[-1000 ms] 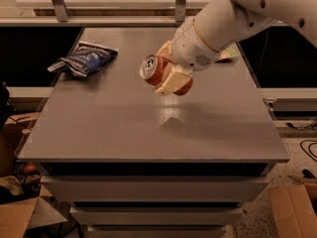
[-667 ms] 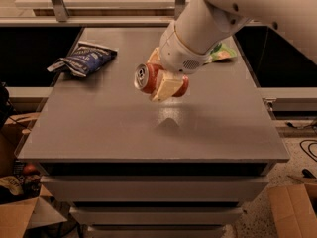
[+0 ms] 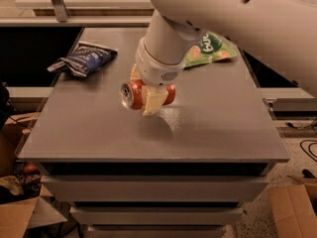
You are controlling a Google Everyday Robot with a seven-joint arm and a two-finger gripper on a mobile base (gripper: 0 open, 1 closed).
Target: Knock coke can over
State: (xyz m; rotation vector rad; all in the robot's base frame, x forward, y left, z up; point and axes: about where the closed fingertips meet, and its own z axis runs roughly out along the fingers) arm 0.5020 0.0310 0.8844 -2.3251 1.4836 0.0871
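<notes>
Coke can (image 3: pixel 137 94) is horizontal above the middle of the bench (image 3: pixel 223 123), silver top facing left, and is pinched between the cream fingers (image 3: pixel 154 102) of the gripper (image 3: pixel 145 89). One finger crosses the front of the can; the other sits behind it. The can does not touch the bench surface. Dark blue chip bag (image 3: pixel 84 58) lies rear left; green bag (image 3: pixel 212 48) rear right, partly hidden by the arm (image 3: pixel 168 38).
</notes>
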